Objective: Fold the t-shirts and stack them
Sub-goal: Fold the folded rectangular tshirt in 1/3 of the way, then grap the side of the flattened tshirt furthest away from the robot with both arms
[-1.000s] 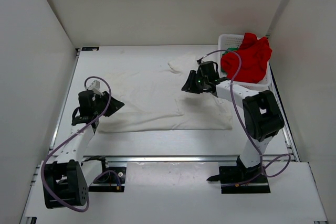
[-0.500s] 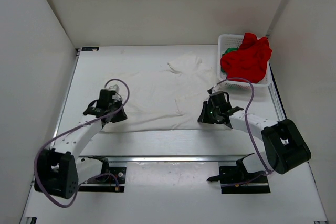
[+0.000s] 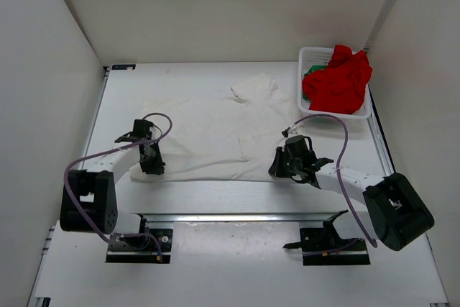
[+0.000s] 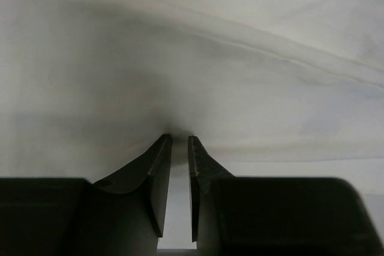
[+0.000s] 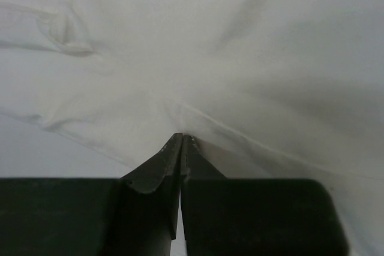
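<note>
The cream-white t-shirt (image 3: 215, 131) lies spread flat on the table (image 3: 215, 195), its far sleeve bunched. The red t-shirt (image 3: 338, 80) is heaped in the basket (image 3: 310, 54) at the far right corner and covers all but a sliver of the green t-shirt (image 3: 314, 71). The right gripper (image 5: 182, 137) is pinched tight on the cream-white t-shirt's near hem, creases fanning from its tips. The left gripper (image 4: 179, 139) presses into the near left edge with only a narrow slit between its fingers, and no cloth is caught there.
</note>
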{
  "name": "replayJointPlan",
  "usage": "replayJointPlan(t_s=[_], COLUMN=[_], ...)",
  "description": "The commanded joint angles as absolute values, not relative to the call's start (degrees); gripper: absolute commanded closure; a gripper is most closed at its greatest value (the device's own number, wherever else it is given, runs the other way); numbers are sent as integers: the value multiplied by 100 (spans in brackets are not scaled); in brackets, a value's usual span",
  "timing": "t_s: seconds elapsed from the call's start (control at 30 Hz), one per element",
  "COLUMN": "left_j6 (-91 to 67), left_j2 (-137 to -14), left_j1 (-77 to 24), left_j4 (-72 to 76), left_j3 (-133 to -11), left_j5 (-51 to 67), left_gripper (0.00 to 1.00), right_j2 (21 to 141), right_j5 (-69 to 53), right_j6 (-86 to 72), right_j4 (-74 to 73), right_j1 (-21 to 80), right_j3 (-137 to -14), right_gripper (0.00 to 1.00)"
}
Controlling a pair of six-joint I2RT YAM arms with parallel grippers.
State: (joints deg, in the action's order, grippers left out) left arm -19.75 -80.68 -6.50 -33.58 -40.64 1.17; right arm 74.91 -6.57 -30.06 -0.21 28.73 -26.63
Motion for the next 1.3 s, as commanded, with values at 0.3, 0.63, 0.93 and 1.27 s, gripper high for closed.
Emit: replayJointPlan(t_s=[0.3, 0.63, 0.93, 1.27], left_j6=[-2012, -3085, -2698, -2540], left_j2=[-7357, -9338, -11915, -13138], left_j1=[632, 649, 738, 703], left_j4=[-3578, -1916, -2530, -3312], left_j3=[-4472, -6667, -9313, -11159], left_j5=[1166, 573, 27, -430], left_gripper=[72, 67, 57, 50], right_j2=[7365, 7769, 7971, 8235], right_j5=[-1010, -1292, -1503, -1600], right_j6=[-2725, -2628, -2637, -2628], right_j4=[-878, -370, 150, 220], right_j1=[2857, 3138, 3419, 3542], right_j3=[-3382, -4043, -3841, -3814], right_gripper=[87, 96, 97, 98])
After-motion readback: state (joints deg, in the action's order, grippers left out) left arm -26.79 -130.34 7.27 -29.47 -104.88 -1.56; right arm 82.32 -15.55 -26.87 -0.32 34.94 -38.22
